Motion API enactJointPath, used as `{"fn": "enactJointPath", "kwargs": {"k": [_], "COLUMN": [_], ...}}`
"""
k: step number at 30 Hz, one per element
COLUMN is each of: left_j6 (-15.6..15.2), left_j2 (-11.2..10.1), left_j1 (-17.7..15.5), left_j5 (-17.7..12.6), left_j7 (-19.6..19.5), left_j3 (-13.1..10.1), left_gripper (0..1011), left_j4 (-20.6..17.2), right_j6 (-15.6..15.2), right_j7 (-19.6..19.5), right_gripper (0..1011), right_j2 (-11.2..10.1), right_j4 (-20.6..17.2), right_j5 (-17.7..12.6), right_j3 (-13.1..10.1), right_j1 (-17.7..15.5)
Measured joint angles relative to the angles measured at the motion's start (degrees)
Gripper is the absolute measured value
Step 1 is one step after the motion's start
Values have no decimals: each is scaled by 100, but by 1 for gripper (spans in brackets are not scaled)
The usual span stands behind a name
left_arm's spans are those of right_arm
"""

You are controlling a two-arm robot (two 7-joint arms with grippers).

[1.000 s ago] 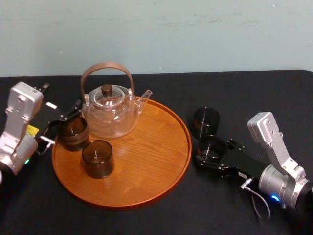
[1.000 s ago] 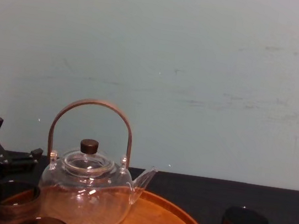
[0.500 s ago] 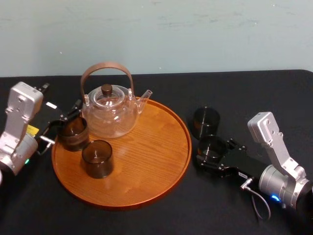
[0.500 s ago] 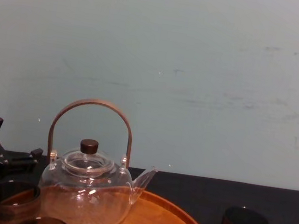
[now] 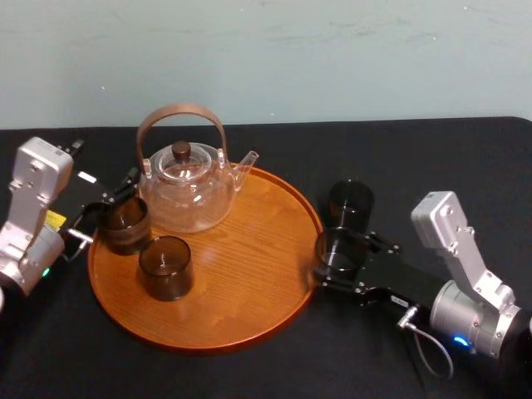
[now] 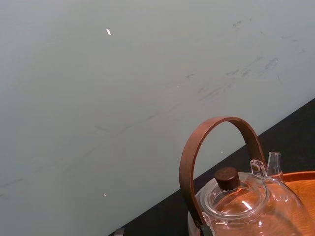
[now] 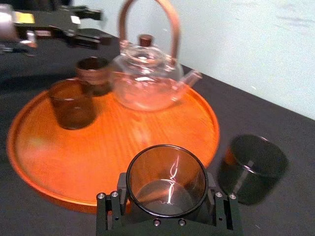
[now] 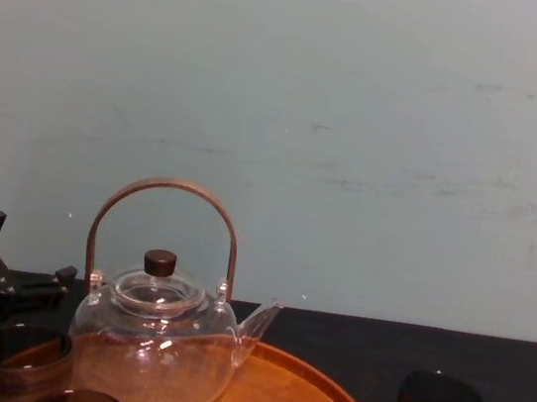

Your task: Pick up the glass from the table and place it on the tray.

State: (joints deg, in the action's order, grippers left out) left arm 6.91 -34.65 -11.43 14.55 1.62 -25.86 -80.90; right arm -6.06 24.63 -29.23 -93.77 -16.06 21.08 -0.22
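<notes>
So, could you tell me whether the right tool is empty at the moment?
No, the right tool grips a glass between its jaws, near the rim of the tray.

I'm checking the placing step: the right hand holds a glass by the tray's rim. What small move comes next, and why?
Probably carry it a little left, over the rim. The right hand grips the glass at the right edge of the tray, not yet above the bare wood; the left hand sits at the left edge.

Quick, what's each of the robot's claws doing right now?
Left gripper: cannot tell; it sits at the rear glass on the tray.
Right gripper: closed on a clear glass at the tray's right rim.
</notes>
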Motion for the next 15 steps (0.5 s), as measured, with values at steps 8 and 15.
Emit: {"fn": "enactJointPath", "kwargs": {"k": [8, 15], "left_j6": [0, 0], "left_j2": [0, 0], "left_j1": [0, 0], "left_j5": [0, 0], "left_j7": [0, 0], "left_j3": [0, 0], "left_gripper": [1001, 1001], "left_j4": [0, 0], "right_j6": [-18, -73], "right_j7": [59, 63], "right_gripper": [904, 904], "right_j2": [128, 368], "right_j4": [-142, 67], "right_j5": [197, 399], "right_j3": [314, 588], "right_j1": [106, 371]}}
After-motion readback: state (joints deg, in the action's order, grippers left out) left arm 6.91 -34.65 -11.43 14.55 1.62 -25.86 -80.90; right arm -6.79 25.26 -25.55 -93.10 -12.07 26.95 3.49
